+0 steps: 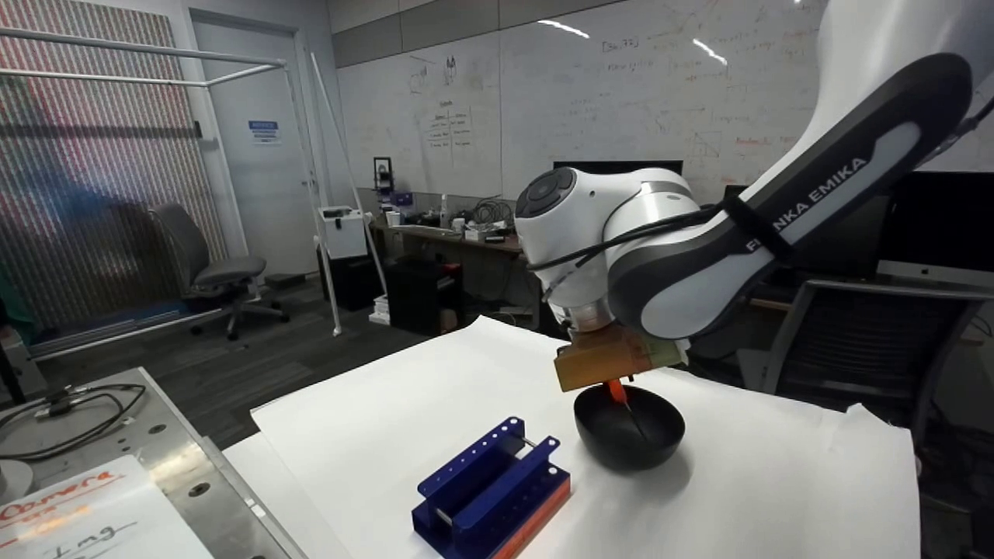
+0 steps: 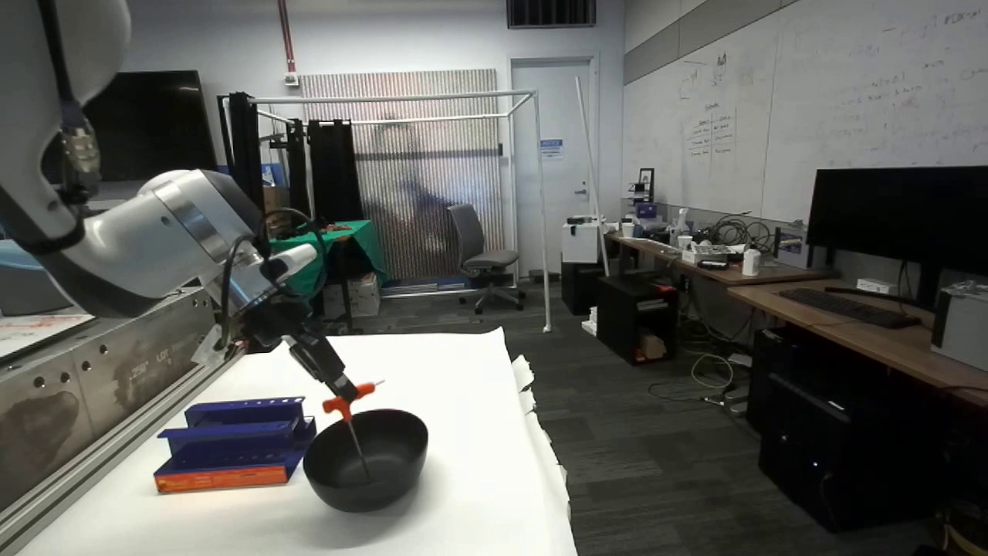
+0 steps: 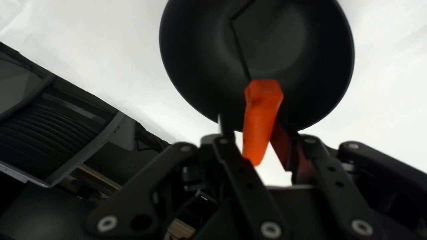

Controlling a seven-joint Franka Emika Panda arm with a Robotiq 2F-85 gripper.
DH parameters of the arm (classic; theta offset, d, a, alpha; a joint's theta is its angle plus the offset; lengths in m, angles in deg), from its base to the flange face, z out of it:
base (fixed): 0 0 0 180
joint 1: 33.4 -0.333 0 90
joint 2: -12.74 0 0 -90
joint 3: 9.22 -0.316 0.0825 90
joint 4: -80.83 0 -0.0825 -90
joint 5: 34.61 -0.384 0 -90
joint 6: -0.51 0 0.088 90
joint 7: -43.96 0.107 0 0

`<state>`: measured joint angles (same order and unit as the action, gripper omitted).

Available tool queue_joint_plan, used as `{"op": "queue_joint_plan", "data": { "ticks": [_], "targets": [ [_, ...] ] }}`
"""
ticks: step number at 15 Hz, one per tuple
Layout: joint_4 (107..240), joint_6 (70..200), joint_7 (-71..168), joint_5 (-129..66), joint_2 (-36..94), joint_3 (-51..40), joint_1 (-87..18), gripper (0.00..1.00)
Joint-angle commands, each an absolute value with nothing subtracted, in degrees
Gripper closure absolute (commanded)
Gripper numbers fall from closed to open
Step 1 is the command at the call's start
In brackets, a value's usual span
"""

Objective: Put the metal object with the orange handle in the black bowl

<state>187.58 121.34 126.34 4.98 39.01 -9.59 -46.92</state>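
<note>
Between fingers [image 3: 313, 153] of hand [image 3: 256, 133]: orange-handled metal tool [image 3: 263, 106], slanting into black bowl [image 2: 397, 471].

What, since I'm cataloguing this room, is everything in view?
sheeting: count unclear, white, across foreground
bowl: one, black, on sheeting
slotted rack: one, blue, beside bowl
T-handle key: one, orange and grey, partly inside bowl
door: one, grey, far end
pipe frame: one, white, near door
corrugated panel: one, greyish, behind pipe frame
desks: at least two, brown, along one side
whiteboard panels: at least two, white, above desks
monitors: at least two, black, near desks
office chairs: two, dark, near door and desks
background clutter: uncountable, mixed colours, mainly on desks
robot arm: one, white and black, over sheeting
jaws: one pair, black, either side of T-handle key
</note>
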Motion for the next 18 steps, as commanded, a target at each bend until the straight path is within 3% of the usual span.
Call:
{"op": "queue_joint_plan", "data": {
  "ticks": [1,5,13,18],
  "targets": [
    [186.03,122.8,125.78,3.38,40.57,-9.4,-46.28,0.32],
    [189.22,129.14,120.41,-6.0,37.62,-11.45,-43.8,0.02],
    [202.26,140.73,99.95,-32.22,21.7,-16.26,-41.48,0.0],
    [205.61,133.9,78.32,-56.17,13.16,-18.7,-40.88,0.0]
  ]
}}
